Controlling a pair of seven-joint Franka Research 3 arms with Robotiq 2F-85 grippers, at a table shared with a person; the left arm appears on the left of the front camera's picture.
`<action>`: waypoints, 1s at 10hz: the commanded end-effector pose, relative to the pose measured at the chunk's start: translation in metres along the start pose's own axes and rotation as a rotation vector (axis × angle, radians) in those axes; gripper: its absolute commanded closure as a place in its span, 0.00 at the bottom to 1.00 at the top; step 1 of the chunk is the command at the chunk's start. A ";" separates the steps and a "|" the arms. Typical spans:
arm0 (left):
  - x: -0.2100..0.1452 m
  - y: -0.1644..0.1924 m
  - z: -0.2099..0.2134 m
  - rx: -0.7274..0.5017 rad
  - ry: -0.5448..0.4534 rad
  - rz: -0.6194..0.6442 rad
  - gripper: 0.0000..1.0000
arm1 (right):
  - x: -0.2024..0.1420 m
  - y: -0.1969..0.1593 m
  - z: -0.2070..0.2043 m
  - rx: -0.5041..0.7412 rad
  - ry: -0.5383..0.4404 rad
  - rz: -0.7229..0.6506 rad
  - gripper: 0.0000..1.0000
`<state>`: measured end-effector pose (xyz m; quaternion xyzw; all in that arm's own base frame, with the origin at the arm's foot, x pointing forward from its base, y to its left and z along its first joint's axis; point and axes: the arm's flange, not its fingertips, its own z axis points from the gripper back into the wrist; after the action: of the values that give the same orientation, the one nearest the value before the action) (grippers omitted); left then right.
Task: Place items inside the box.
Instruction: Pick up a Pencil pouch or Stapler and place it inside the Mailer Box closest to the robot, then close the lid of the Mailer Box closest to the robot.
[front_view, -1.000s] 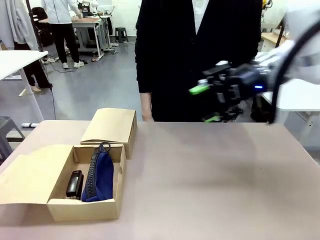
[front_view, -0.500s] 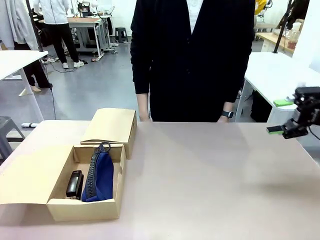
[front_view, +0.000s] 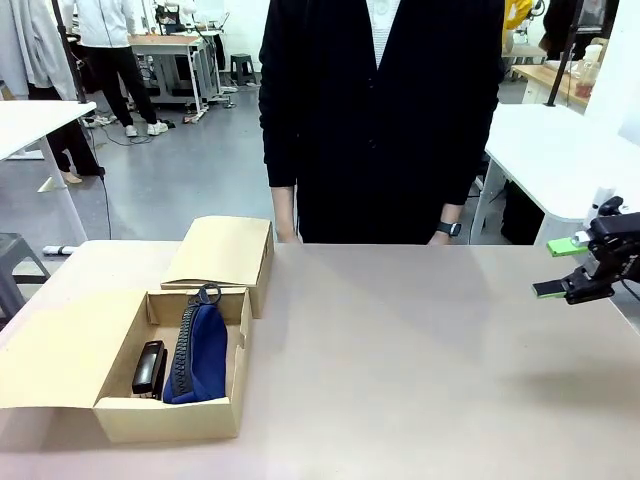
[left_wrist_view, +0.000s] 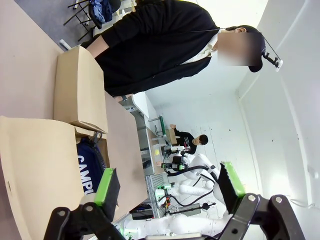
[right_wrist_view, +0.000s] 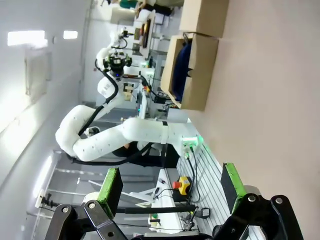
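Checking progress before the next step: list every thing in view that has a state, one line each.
box: open, flaps folded out.
navy pouch: zipped, lying inside the box.
stapler: closed, inside the box beside the pouch.
right gripper: open, empty, above the table's right edge.
left gripper: open, empty.

Robotics lab, I judge. Grey floor (front_view: 190, 170), white worktables (front_view: 35, 118) at 10 and 2 o'clock, cluttered bench (front_view: 175, 45) at 11 with cables beneath, person (front_view: 120, 50) working there.
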<state>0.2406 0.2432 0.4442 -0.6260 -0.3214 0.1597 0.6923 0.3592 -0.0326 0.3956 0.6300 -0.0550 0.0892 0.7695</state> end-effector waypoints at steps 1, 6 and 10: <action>0.000 -0.001 0.000 -0.021 -0.008 -0.014 0.00 | 0.002 0.007 0.007 0.032 -0.015 0.004 0.00; 0.000 -0.001 0.000 -0.021 -0.008 -0.014 0.00 | 0.002 0.007 0.007 0.032 -0.015 0.004 0.00; 0.001 -0.054 -0.096 -0.053 0.328 -0.604 0.00 | 0.002 0.007 0.007 0.032 -0.015 0.004 0.00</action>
<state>0.2793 0.1813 0.4893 -0.5813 -0.3370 -0.0308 0.7400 0.3595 -0.0358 0.3993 0.6345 -0.0569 0.0902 0.7655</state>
